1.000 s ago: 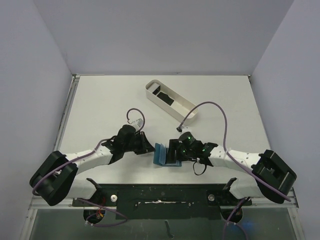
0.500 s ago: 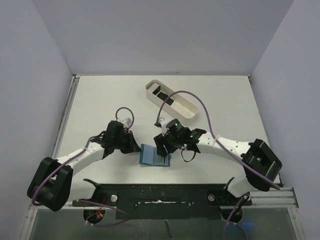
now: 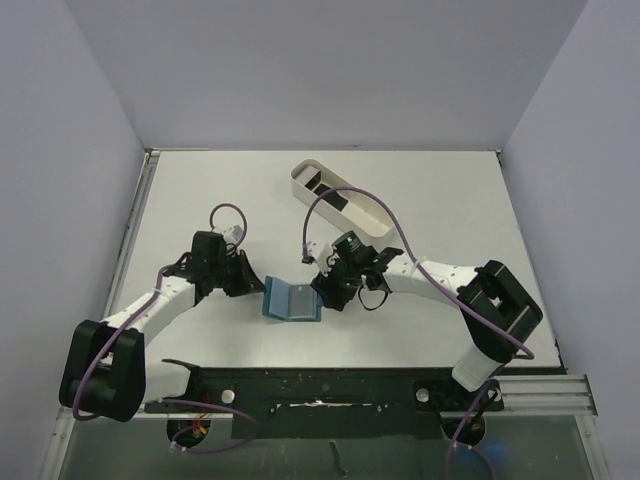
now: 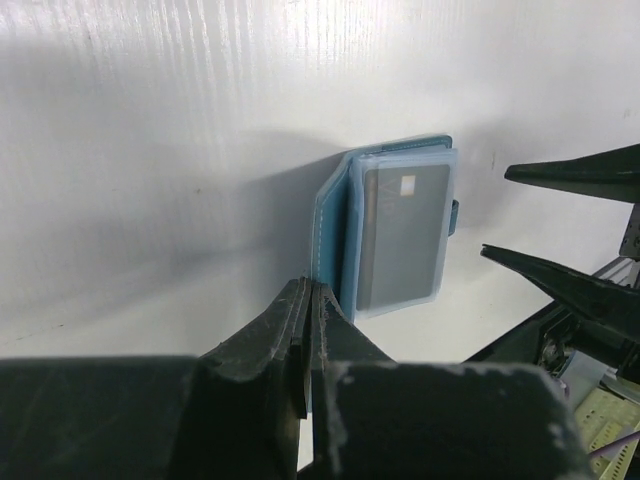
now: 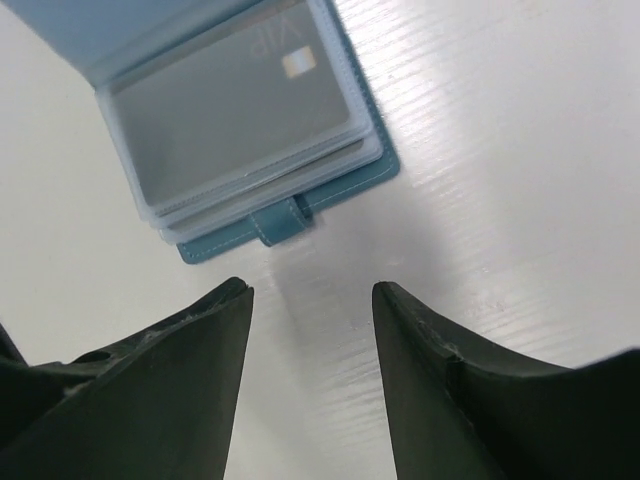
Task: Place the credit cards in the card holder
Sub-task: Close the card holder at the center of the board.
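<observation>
The teal-blue card holder (image 3: 291, 301) lies open on the table, and a grey credit card (image 5: 238, 108) sits in its top clear sleeve. My left gripper (image 4: 308, 300) is shut on the edge of the holder's left cover (image 4: 330, 240). The right gripper (image 5: 311, 292) hovers open just right of the holder, short of its snap tab (image 5: 279, 223), with nothing between its fingers. In the top view the left gripper (image 3: 256, 289) and right gripper (image 3: 324, 291) flank the holder. Black credit cards (image 3: 337, 198) lie in the white tray.
The long white oval tray (image 3: 372, 223) stands behind the right arm at the table's back middle. The right arm's purple cable (image 3: 350, 190) arcs over the tray. The black base rail (image 3: 320, 385) runs along the near edge.
The card holder has moved left and slightly back with my left gripper on it, and lies spread wider. The right gripper followed it left and its jaws narrowed a little.
</observation>
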You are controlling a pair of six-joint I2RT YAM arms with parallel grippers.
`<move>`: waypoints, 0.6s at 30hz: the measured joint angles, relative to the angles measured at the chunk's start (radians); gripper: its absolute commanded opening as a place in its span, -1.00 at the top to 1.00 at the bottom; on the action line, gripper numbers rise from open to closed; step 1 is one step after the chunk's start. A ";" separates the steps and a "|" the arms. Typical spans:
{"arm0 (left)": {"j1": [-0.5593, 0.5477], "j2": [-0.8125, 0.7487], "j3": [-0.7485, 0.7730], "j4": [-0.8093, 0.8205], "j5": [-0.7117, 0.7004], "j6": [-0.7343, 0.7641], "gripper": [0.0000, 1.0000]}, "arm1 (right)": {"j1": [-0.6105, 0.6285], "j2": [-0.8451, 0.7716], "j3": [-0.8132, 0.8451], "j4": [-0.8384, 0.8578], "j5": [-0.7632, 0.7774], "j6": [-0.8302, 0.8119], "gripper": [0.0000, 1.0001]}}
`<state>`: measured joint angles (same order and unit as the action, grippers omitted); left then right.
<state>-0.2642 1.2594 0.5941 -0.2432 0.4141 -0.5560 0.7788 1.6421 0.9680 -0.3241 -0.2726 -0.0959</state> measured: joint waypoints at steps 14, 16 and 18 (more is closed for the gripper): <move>0.038 0.018 0.013 -0.024 0.047 0.039 1.00 | 0.055 -0.013 -0.092 0.181 -0.099 -0.302 0.13; 0.039 0.018 0.013 -0.024 0.052 0.040 1.00 | 0.057 -0.011 -0.097 0.208 -0.098 -0.318 0.10; 0.041 0.018 0.013 -0.024 0.059 0.040 1.00 | 0.061 -0.008 -0.103 0.233 -0.096 -0.333 0.08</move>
<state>-0.2234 1.2778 0.6071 -0.2668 0.4732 -0.5159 0.8398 1.6337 0.8646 -0.0914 -0.3687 -0.4286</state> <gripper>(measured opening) 0.010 0.446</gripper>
